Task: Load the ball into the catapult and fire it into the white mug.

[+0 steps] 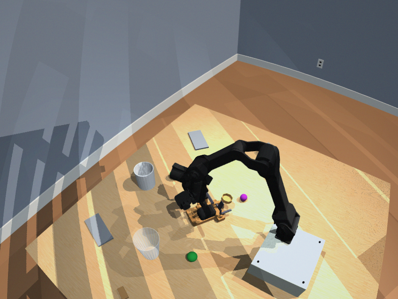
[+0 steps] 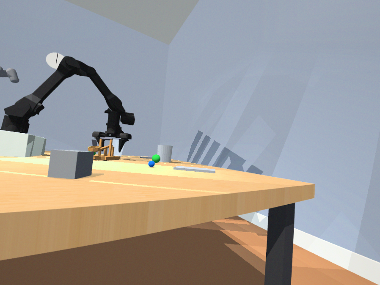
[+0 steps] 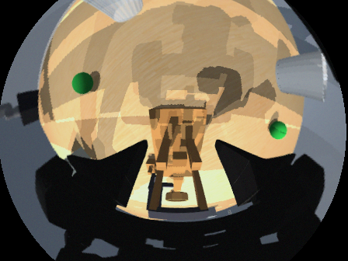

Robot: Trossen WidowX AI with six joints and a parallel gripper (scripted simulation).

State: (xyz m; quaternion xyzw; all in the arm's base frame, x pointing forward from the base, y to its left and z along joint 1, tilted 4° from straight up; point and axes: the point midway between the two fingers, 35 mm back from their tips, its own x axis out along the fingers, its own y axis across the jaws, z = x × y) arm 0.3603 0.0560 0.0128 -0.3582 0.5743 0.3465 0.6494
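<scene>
The wooden catapult (image 1: pixel 194 220) (image 2: pixel 106 158) (image 3: pixel 178 116) stands on the table, its front end facing between two cups. Its round ball cup (image 1: pixel 227 198) (image 2: pixel 93 149) looks empty. My gripper (image 2: pixel 108 148) (image 3: pixel 182 143) is open, pointing down over the catapult, one finger at each side of its frame with nothing gripped. A pale ribbed cup (image 1: pixel 146 241) (image 3: pixel 126 9) and a grey-white cup (image 1: pixel 145 178) (image 2: pixel 164 153) (image 3: pixel 301 75) stand beyond it; which is the mug is unclear. Balls lie around: purple (image 1: pixel 243 197), blue (image 2: pixel 151 163), green (image 1: pixel 192 256) (image 3: pixel 82 82), another green (image 2: pixel 155 158) (image 3: pixel 278 130).
Flat grey plates (image 1: pixel 197 139) (image 1: pixel 98 229) lie at the back and left. A grey block (image 2: pixel 70 164) shows in the exterior view. The arm rises from a white base box (image 1: pixel 295 257). A small brown piece (image 1: pixel 122 292) lies at the near edge.
</scene>
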